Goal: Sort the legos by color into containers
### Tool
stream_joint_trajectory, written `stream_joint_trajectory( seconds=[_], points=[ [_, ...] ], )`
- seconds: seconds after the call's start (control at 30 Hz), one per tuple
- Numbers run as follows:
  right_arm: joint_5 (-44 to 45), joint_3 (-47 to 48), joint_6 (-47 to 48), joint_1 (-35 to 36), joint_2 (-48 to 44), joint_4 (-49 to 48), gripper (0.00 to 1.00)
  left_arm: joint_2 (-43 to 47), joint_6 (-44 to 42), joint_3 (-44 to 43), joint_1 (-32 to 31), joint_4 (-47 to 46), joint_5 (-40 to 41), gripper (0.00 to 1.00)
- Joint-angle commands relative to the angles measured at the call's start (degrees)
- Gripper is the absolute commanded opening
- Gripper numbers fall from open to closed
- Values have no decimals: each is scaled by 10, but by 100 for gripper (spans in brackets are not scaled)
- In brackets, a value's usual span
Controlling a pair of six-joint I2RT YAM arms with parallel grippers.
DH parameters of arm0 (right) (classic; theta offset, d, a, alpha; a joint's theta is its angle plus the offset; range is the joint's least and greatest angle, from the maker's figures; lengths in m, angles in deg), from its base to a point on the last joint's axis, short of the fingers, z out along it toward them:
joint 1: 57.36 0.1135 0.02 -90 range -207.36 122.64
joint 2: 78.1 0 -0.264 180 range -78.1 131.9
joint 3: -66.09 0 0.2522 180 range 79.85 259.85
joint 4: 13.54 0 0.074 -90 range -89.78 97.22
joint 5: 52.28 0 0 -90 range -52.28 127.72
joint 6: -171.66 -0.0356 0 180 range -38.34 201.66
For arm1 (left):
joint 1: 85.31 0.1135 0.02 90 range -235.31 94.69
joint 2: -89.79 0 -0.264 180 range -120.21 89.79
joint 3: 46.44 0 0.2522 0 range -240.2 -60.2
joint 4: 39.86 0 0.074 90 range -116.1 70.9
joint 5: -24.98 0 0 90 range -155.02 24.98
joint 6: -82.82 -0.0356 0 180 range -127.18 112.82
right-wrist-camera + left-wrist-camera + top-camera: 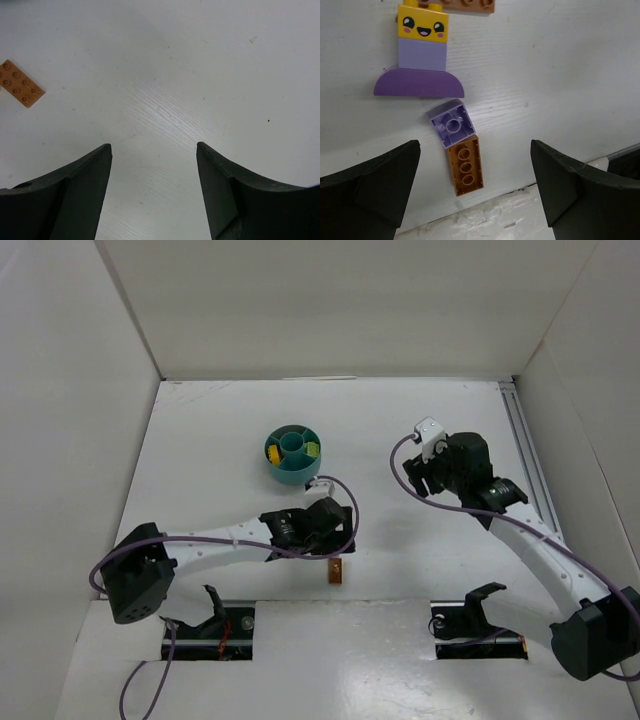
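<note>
My left gripper (475, 144) is open and hangs low over a small brown lego (466, 167), which lies between its fingers (385, 180) without touching them. A pale purple lego (451, 123) touches the brown one's far end. Beyond them lies a stack of a yellow face brick (422, 22), a lilac brick and a dark purple half-round (419, 83). The teal dish (292, 472) stands behind the left gripper (330, 538), with yellow (272, 452) and lime (312, 449) legos in its sections. My right gripper (153, 145) is open over bare table, with a flat brown lego (19, 83) off to its left.
The brown lego (338, 571) lies close to the table's front seam (530, 187). Another brown plate (470, 4) shows at the top edge of the left wrist view. White walls close the table in on three sides, and a metal rail (525, 440) runs along the right.
</note>
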Motion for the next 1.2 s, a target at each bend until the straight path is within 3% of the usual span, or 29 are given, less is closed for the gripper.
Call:
stream_joint_trajectory(
  seconds=[0.0,0.2,0.33,0.37,0.63,0.67,0.87,1.0,1.17],
  points=[
    [-5,-14,0,-11,-26,8,74,-30,44,-1,-4,-3,35,89],
    [-11,-19,12,-34,-36,20,74,-86,72,-40,-15,23,49,82],
    [-17,-24,22,-46,-41,20,74,-106,83,-52,-15,38,61,69],
    [-17,-24,22,-46,-41,20,74,-112,83,-57,-15,44,66,62],
    [-34,-30,28,-63,-41,15,74,-143,94,-78,-15,56,78,48],
    [-39,-30,28,-63,-41,15,74,-143,94,-78,-15,56,78,40],
    [-39,-30,33,-68,-41,15,74,-124,68,-95,-15,78,89,21],
    [-39,-23,33,-73,-41,20,74,-72,35,-107,-15,78,84,20],
    [-39,-18,33,-79,-41,14,74,-2,1,-139,-8,90,135,20]
  ],
)
